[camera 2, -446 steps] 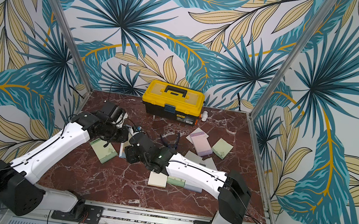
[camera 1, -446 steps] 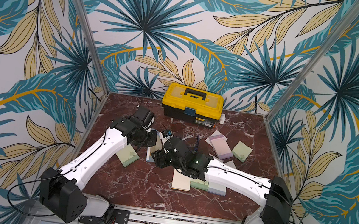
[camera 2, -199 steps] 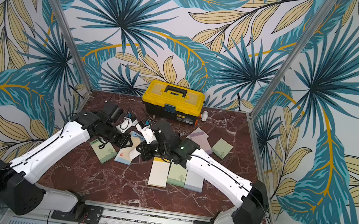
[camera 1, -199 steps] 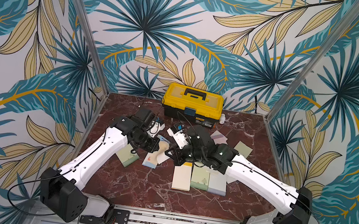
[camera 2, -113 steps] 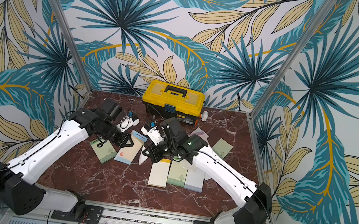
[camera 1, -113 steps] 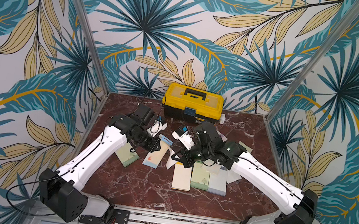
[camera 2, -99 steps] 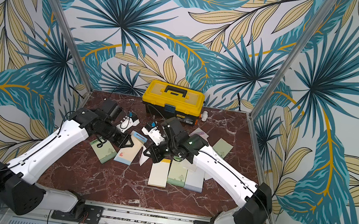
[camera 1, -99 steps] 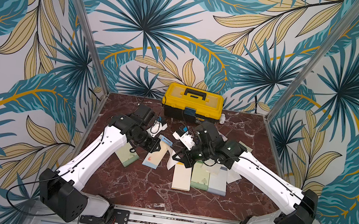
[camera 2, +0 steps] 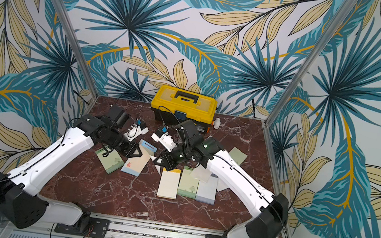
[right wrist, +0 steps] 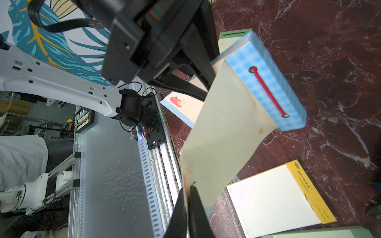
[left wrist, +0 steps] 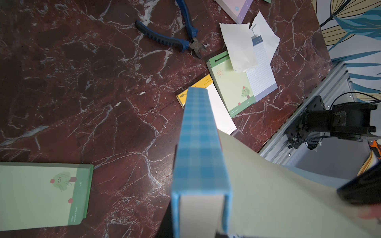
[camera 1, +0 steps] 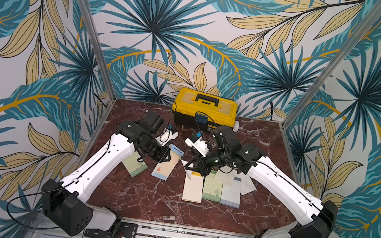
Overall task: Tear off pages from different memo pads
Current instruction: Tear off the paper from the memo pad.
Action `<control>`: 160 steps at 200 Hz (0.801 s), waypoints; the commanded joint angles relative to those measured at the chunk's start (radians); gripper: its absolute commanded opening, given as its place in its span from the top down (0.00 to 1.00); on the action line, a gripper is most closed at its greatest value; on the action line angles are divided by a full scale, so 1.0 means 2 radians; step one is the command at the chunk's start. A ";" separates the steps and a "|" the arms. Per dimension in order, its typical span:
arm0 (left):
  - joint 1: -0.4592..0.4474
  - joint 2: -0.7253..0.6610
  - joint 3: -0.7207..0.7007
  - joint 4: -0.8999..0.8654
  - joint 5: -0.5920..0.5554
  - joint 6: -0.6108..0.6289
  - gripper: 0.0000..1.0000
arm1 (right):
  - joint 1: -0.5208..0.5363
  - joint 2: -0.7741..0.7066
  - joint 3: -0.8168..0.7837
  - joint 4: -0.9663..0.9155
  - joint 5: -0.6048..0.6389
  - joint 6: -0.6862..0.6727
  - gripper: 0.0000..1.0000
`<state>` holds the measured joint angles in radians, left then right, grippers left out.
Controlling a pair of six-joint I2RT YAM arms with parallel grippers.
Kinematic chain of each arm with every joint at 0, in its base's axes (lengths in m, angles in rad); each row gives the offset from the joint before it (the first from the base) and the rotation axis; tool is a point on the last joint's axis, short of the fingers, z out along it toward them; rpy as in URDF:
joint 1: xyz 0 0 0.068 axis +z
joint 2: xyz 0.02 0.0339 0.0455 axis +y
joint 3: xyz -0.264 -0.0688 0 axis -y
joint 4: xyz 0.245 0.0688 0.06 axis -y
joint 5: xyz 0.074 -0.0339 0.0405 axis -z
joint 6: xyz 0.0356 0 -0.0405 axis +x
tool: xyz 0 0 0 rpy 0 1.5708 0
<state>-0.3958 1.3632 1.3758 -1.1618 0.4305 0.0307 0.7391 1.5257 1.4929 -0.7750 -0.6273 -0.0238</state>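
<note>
STEP: tearing a page off | left gripper (camera 1: 165,154) clamped on blue-checked memo pad (right wrist: 266,82), raised off tabletop (right wrist: 329,51) | right gripper (right wrist: 188,197) pinched shut on cream page (right wrist: 226,127), which stretches from its tips to the pad's header and looks attached there | NEXT: pull right gripper away, keeping the pad firm

Memo pads, at least six: green pad (camera 1: 134,167), second green pad (camera 1: 211,193), blue-checked pad (camera 1: 165,167), cream pad (camera 1: 193,189), lavender pad (camera 1: 231,197), pink pad (left wrist: 237,7).
Loose pages (left wrist: 240,47): two.
Yellow toolbox (camera 1: 204,106): one.
Blue-handled cutters (left wrist: 160,38): one.
</note>
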 commanded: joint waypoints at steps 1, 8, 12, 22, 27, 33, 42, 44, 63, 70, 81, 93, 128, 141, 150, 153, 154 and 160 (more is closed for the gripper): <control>0.001 -0.018 0.003 -0.007 0.035 0.029 1.00 | -0.012 0.013 0.022 -0.043 -0.030 -0.036 0.93; 0.001 -0.018 0.002 -0.010 0.038 0.034 1.00 | -0.016 0.016 0.027 -0.052 -0.038 -0.044 0.93; 0.001 -0.019 0.002 -0.012 0.039 0.037 1.00 | -0.018 0.017 0.029 -0.058 -0.042 -0.049 0.93; 0.001 -0.018 0.000 -0.017 0.041 0.044 1.00 | -0.023 0.019 0.035 -0.069 -0.052 -0.059 0.93; 0.001 -0.018 -0.001 -0.019 0.043 0.046 1.00 | -0.025 0.020 0.036 -0.074 -0.057 -0.065 0.93; 0.001 -0.018 -0.002 -0.020 0.045 0.049 1.00 | -0.028 0.020 0.036 -0.080 -0.062 -0.070 0.93; 0.001 -0.019 -0.004 -0.020 0.046 0.052 1.00 | -0.032 0.021 0.037 -0.087 -0.069 -0.077 0.93; 0.001 -0.019 -0.005 -0.020 0.047 0.053 1.00 | -0.034 0.021 0.037 -0.088 -0.071 -0.078 0.93; 0.001 -0.021 -0.007 -0.020 0.052 0.057 1.00 | -0.044 0.023 0.037 -0.099 -0.081 -0.089 0.93; 0.001 -0.022 -0.007 -0.020 0.053 0.059 1.00 | -0.050 0.024 0.038 -0.104 -0.085 -0.091 0.93; 0.001 -0.022 -0.007 -0.020 0.055 0.061 1.00 | -0.059 0.024 0.036 -0.105 -0.091 -0.095 0.93; 0.001 -0.023 -0.007 -0.022 0.058 0.063 1.00 | -0.070 0.024 0.032 -0.105 -0.099 -0.097 0.93; 0.002 -0.026 -0.013 -0.014 0.070 0.059 1.00 | -0.100 0.027 0.016 -0.090 -0.104 -0.090 0.93; 0.003 -0.028 -0.013 -0.014 0.081 0.062 1.00 | -0.110 0.030 0.010 -0.083 -0.106 -0.087 0.93; 0.005 -0.029 -0.016 -0.012 0.089 0.064 1.00 | -0.117 0.032 0.005 -0.075 -0.108 -0.083 0.93; 0.006 -0.030 -0.016 -0.011 0.091 0.064 1.00 | -0.120 0.034 0.003 -0.074 -0.110 -0.082 0.93; 0.006 -0.030 -0.016 -0.011 0.092 0.064 1.00 | -0.120 0.034 0.002 -0.074 -0.111 -0.082 0.93; 0.008 -0.031 -0.018 -0.009 0.095 0.064 1.00 | -0.125 0.036 0.000 -0.073 -0.115 -0.083 0.93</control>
<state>-0.3935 1.3376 1.3518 -1.2011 0.5541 0.1387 0.5167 1.5715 1.5322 -0.9363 -0.8165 -0.1905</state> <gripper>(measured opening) 0.162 0.072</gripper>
